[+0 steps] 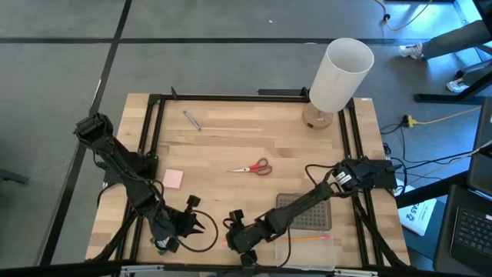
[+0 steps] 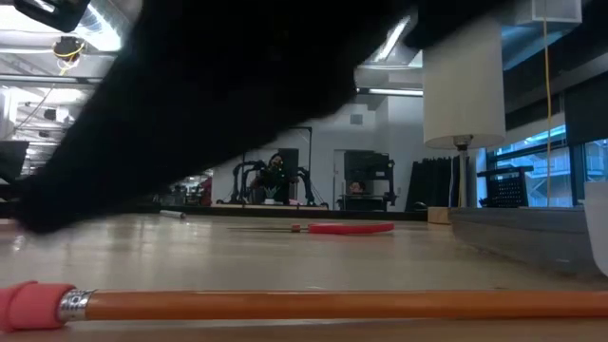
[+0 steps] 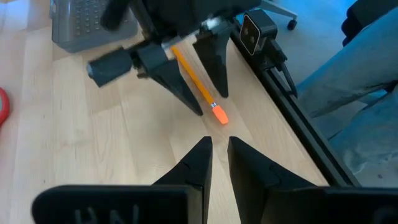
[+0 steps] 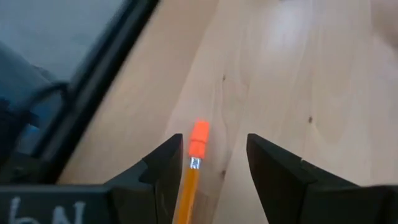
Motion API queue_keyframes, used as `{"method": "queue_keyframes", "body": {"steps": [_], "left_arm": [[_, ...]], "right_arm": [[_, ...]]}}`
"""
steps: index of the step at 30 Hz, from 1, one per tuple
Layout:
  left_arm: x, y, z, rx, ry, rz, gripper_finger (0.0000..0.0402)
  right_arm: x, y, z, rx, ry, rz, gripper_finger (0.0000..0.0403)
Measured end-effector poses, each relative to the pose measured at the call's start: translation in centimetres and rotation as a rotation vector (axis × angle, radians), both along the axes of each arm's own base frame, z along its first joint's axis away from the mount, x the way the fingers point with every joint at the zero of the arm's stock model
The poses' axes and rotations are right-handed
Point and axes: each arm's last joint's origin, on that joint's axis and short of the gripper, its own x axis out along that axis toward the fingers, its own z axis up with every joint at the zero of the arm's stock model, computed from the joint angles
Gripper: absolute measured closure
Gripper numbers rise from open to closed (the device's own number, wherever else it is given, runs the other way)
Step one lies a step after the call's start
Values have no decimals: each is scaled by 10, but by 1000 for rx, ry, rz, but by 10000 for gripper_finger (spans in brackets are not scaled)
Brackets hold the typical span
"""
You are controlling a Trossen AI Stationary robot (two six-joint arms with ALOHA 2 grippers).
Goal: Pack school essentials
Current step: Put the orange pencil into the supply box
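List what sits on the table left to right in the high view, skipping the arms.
Small pink square pad → short purple pen → red-handled scissors → clear flat box with grey dotted lid → tall white cylinder lamp.

**What we cannot make out**

In the low view a dark arm (image 2: 218, 85) blots out much of the room behind, and the orange pencil (image 2: 323, 304) runs off the edge. From above, we lose part of the green item beneath the left arm.
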Motion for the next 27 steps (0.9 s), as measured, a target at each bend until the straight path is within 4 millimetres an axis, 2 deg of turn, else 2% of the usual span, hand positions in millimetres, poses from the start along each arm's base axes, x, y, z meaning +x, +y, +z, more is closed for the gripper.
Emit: {"method": "queue_keyframes", "body": {"steps": [9, 16, 27], "left_arm": [[0, 0, 0, 1, -1, -1, 354], [0, 0, 0, 1, -1, -1, 354], [0, 0, 0, 1, -1, -1, 354]], "right_arm": [[4, 3, -21, 36, 14, 37, 222], [6, -1, -26, 34, 31, 24, 224], [10, -10, -27, 32, 48, 8, 289]]}}
